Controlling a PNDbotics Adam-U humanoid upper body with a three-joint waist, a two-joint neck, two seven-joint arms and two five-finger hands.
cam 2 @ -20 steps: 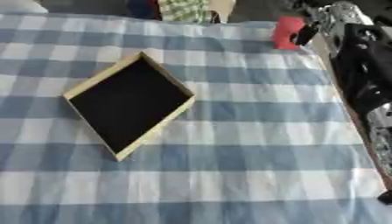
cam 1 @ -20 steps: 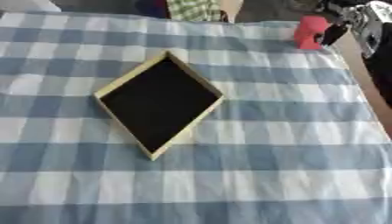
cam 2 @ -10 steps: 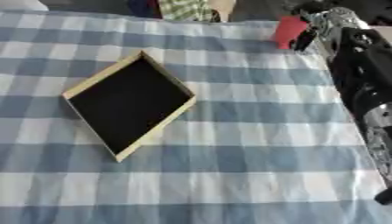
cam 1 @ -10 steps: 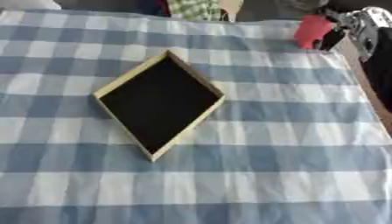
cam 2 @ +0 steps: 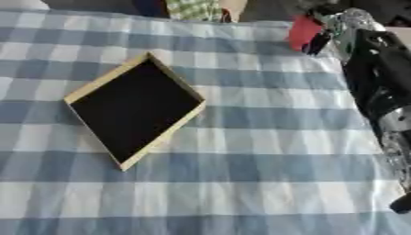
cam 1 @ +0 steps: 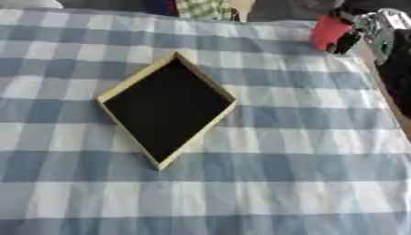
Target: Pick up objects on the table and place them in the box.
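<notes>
Right hand (cam 2: 341, 27), fingers (cam 2: 318, 42) curled on red object (cam 2: 302, 30) at far counter (cam 2: 241, 183) edge; box (cam 2: 135, 109) well left, empty.

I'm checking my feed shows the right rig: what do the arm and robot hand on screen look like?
Only the right arm shows, along the right edge: bulky black shells with shiny silver metal joints. The right robot hand is silver at the wrist with dark fingers. No cables, markings or sleeves can be made out. The left arm is out of view.
</notes>
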